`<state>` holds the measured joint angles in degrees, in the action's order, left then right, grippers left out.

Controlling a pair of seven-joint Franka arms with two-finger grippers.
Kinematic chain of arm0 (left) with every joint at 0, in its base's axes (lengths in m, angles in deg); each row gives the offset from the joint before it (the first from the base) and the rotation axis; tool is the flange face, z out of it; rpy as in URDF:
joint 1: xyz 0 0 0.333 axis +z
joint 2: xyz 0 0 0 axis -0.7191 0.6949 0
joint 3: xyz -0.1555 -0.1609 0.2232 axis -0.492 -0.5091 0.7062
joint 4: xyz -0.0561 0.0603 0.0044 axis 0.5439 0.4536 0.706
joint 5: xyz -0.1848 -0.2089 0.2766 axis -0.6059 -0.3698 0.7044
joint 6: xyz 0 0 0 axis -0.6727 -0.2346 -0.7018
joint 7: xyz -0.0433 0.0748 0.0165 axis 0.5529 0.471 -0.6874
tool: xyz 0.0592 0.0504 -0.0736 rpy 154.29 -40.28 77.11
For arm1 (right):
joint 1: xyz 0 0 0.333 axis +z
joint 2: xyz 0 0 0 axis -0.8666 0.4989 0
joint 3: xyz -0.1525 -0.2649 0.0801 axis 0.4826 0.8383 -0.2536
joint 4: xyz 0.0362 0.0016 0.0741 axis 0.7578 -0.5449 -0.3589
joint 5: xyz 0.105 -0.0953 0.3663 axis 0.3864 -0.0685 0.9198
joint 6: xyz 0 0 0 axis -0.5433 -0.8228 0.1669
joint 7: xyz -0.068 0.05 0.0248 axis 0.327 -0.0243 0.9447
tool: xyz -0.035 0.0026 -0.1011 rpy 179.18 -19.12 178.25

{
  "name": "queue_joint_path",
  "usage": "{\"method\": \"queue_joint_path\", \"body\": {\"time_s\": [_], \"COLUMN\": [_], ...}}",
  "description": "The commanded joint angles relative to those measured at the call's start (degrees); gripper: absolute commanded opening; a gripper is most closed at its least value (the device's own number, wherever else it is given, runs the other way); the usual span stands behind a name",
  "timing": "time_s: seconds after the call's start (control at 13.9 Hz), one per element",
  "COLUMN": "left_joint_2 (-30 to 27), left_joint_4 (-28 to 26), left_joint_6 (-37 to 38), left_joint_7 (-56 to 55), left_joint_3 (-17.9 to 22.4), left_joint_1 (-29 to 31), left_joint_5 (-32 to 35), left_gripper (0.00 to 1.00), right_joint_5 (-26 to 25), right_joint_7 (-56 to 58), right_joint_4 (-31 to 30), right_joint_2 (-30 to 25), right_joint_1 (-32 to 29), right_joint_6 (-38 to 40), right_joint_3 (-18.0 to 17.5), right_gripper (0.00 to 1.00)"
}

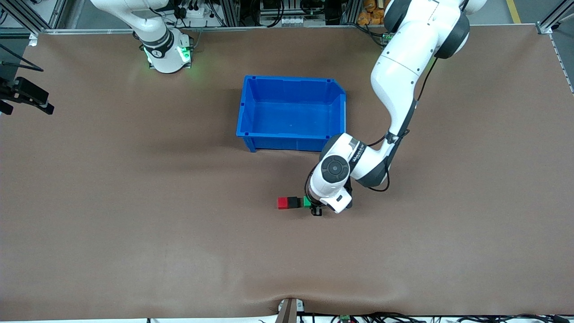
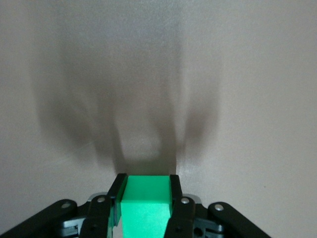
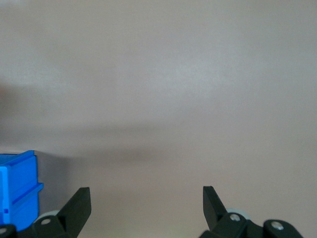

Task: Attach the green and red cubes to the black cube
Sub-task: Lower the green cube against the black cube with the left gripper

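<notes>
From the front, the red cube (image 1: 282, 203) and black cube (image 1: 293, 202) sit touching on the brown worktop (image 1: 134, 224), with the green cube a small gap short of the black one, nearer the camera than the blue bin (image 1: 291, 134), with bare worktop all round. The left hand (image 1: 314, 206) is mostly hidden under its own wrist. The left wrist view shows that hand (image 2: 146, 191) clamped on the green cube (image 2: 146, 210), whose lower part is cut off. In the right wrist view, the right hand (image 3: 146, 198) waits, spread wide and empty, over bare worktop beside the bin's corner (image 3: 17, 186).
</notes>
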<state>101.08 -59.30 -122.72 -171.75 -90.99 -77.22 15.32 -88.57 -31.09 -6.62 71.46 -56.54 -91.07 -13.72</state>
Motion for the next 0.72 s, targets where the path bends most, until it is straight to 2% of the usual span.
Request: {"method": "queue_joint_path", "body": {"time_s": [0.0, 0.22, 0.65], "left_joint_2": [1.82, 2.35, 2.53], "left_joint_4": [2.65, 3.09, 3.09], "left_joint_6": [0.41, -0.38, -2.66], "left_joint_7": [-0.74, -1.19, -2.50], "left_joint_3": [1.04, 1.04, 0.95], "left_joint_1": [-1.10, -1.01, -1.10], "left_joint_5": [-0.81, -0.81, -0.81], "left_gripper": [0.00, 0.00, 0.00], "right_joint_5": [-0.44, -1.06, -0.89], "right_joint_7": [-6.43, -6.27, -6.62], "right_joint_4": [1.60, 5.01, 5.99], "right_joint_2": [0.59, 1.20, 1.30], "right_joint_1": [1.03, 1.83, 2.09], "right_joint_6": [2.65, 2.65, 2.74], "right_joint_3": [-0.06, -0.06, -0.06], "right_gripper": [1.00, 1.00, 1.00]}}
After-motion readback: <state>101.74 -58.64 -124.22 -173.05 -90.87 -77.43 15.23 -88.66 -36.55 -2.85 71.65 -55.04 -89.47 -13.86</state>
